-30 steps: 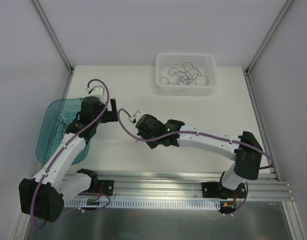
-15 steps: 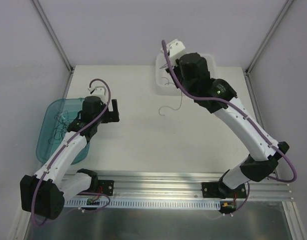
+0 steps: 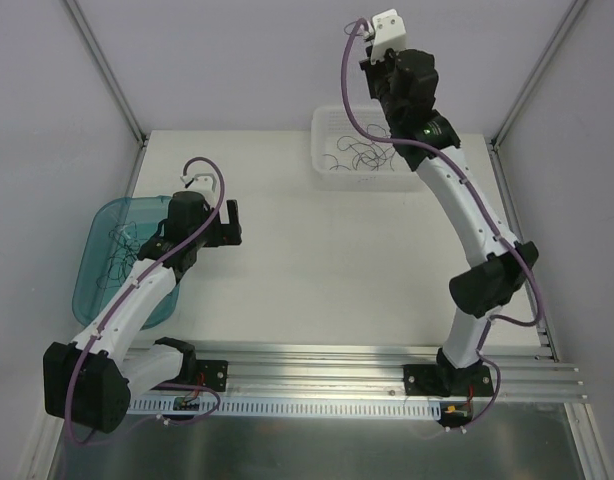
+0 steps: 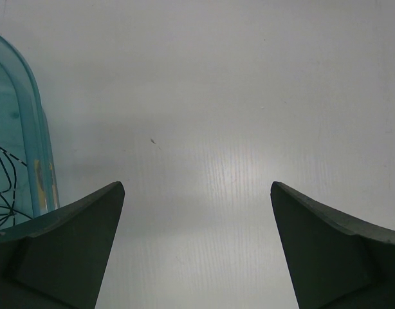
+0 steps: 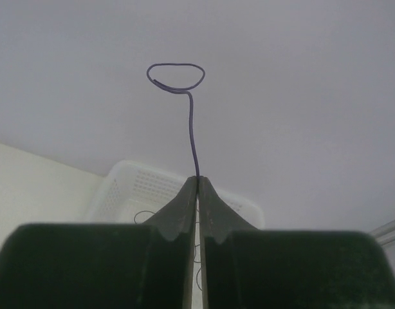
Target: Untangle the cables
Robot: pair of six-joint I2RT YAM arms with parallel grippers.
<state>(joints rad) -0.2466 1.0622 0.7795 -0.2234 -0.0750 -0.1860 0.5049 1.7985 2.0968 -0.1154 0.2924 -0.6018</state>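
My right gripper (image 3: pixel 385 70) is raised high over the white basket (image 3: pixel 423 150) at the back. In the right wrist view it (image 5: pixel 197 177) is shut on one thin purple cable (image 5: pixel 192 129) that stands up from the jaws and ends in a small loop. Several loose dark cables (image 3: pixel 362 155) lie in the basket and show below the fingers (image 5: pixel 143 215). More dark cables (image 3: pixel 117 250) lie in the teal bin (image 3: pixel 87 290) on the left. My left gripper (image 3: pixel 230 222) hovers open and empty over bare table just right of the bin (image 4: pixel 197 187).
The teal bin's rim (image 4: pixel 40 148) with a few wires (image 4: pixel 1 187) sits at the left edge of the left wrist view. The white basket (image 5: pixel 136 187) stands against the back wall. Metal frame posts rise at the table's back corners.
My right arm swung from the table's middle up and back to above the white basket, carrying a single strand. My left gripper stayed almost still.
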